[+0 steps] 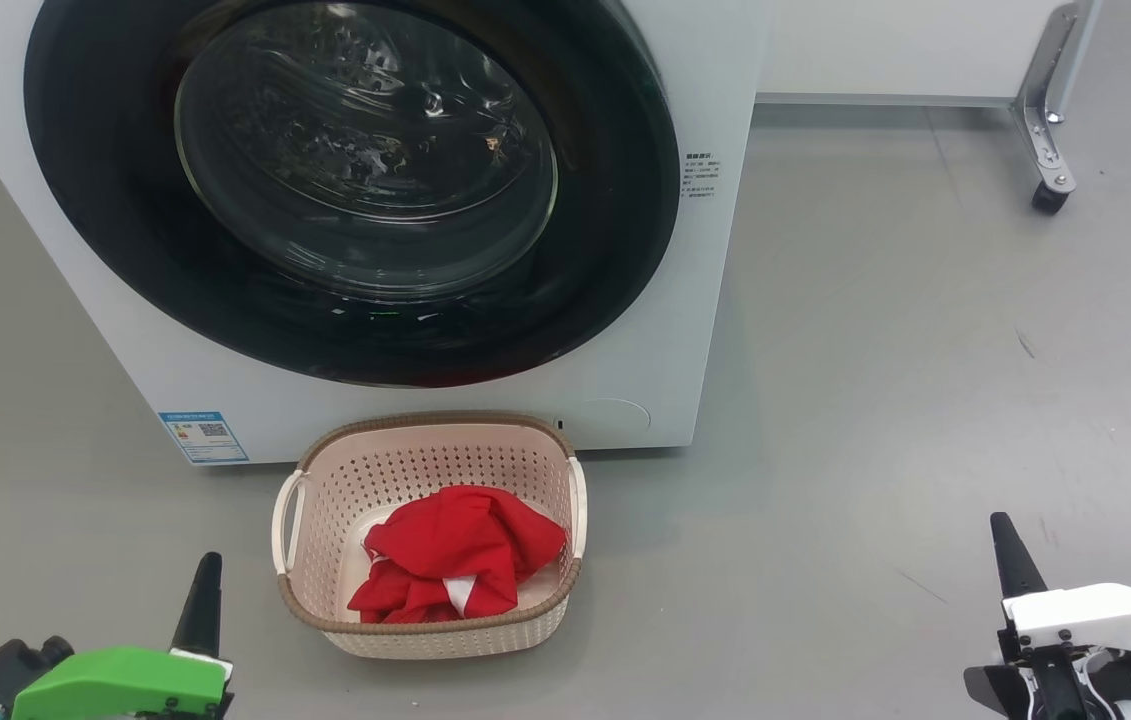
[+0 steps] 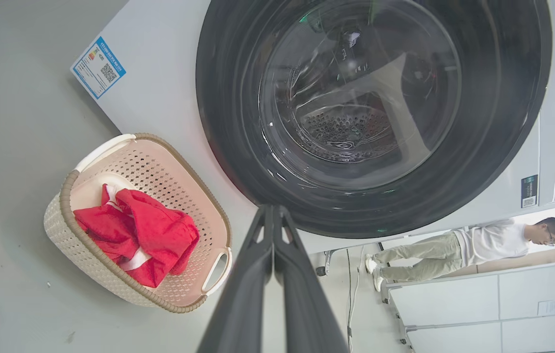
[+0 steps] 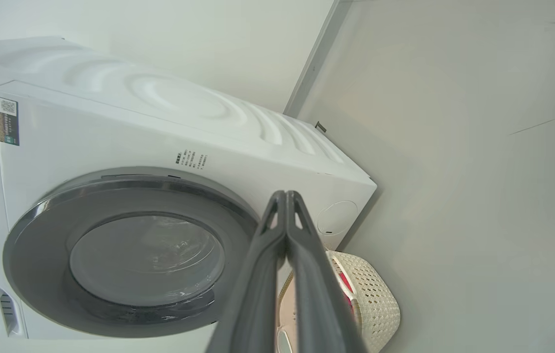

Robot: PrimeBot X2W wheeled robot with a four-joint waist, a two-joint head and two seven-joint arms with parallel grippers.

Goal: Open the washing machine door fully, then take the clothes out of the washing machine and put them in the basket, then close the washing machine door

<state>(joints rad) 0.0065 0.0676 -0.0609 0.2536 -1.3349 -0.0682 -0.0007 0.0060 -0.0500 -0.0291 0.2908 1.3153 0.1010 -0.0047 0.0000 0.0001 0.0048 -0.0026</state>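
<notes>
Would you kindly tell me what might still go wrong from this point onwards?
The cream perforated plastic basket stands right before the white front-loading washing machine; rolling forward might knock it and spill the bright red clothes.
The round black-rimmed glass door looks shut, yet its latch cannot be judged; it may spring open.
A person stands near the machine, perhaps in the way of a turn.

You have the washing machine door [image 1: 355,180] shut flush against the white washing machine [image 1: 720,100], its glossy black rim ringing the clear glass bowl. The cream basket [image 1: 405,465], with perforated sides and a brown woven-look rim, stands upright just in front of the machine, below the door. The red clothes [image 1: 455,560], with a little white showing, lie bunched inside it.
</notes>
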